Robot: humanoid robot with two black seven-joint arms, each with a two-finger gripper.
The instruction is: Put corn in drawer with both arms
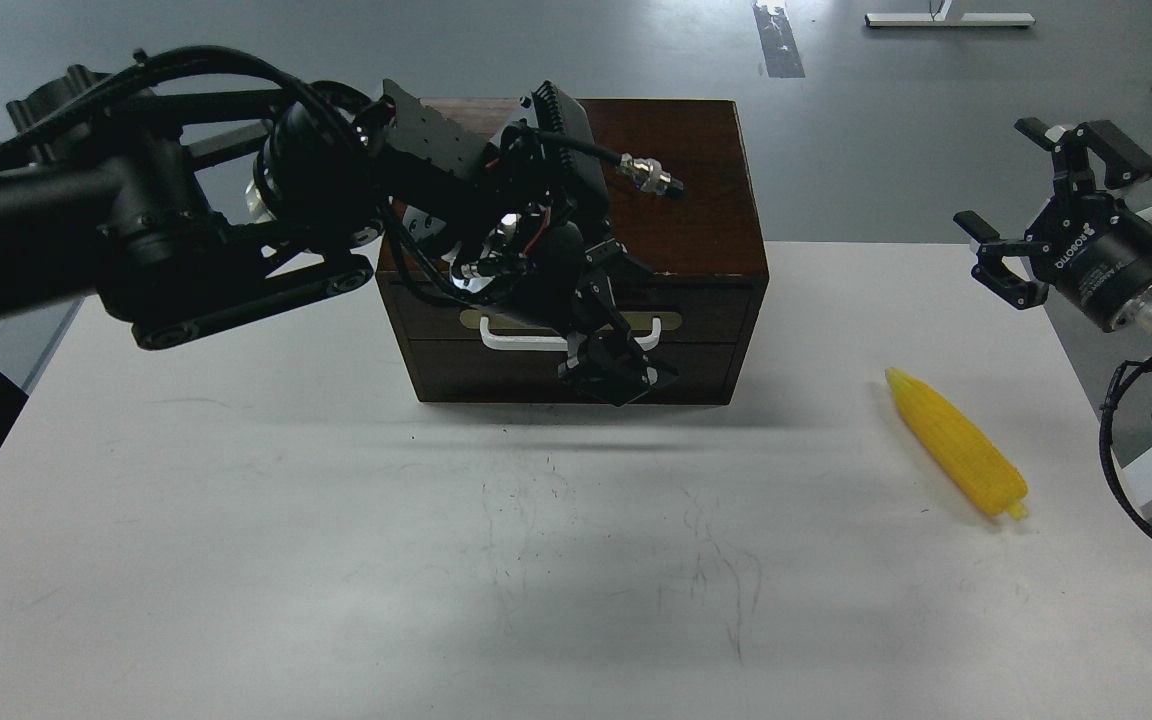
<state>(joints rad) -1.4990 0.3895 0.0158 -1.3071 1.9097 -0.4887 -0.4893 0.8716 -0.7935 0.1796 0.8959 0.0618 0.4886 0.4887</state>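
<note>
Corn, right on desk: likely light, rigid, slick; grasp across its ridged middle. Right hand open above; left hand near drawer handle, whether gripping it indiscernible.

A lab: bare grey floor; scuffed white table; floor tape strip.
</note>
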